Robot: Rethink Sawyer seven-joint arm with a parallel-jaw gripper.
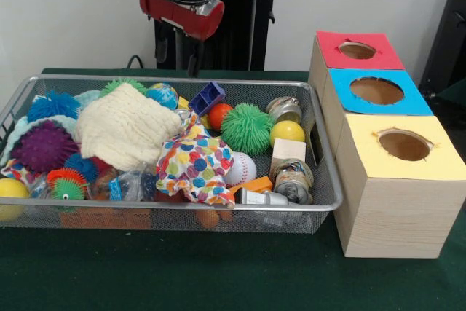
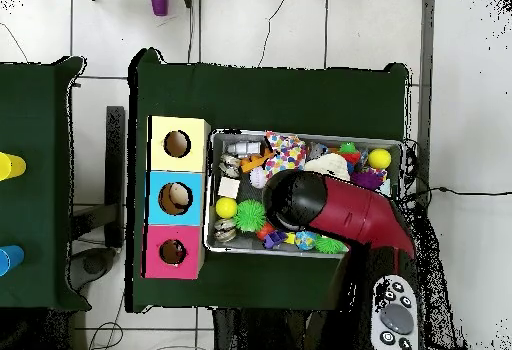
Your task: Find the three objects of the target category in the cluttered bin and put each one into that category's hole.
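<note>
The bin (image 1: 182, 80) of silver wire mesh sits on the green table, heaped with toys and cloths; it also shows in the overhead view (image 2: 209, 196). The hole (image 1: 357, 49) is in the red top of the box farthest from the camera, and shows in the overhead view (image 2: 173, 252). My red and black arm (image 1: 182, 5) hangs above the bin's far side. In the overhead view the arm (image 2: 330, 211) covers the bin's middle and hides the gripper. The gripper is open and empty.
A blue-topped box (image 1: 376, 90) and a yellow-topped box (image 1: 404, 143) stand beside the red one. The bin holds a cream knitted cloth (image 1: 124, 129), a spotted cloth (image 1: 193, 165), a green spiky ball (image 1: 247, 127), a yellow ball (image 1: 287, 132), a baseball (image 1: 240, 169) and cans (image 1: 293, 180).
</note>
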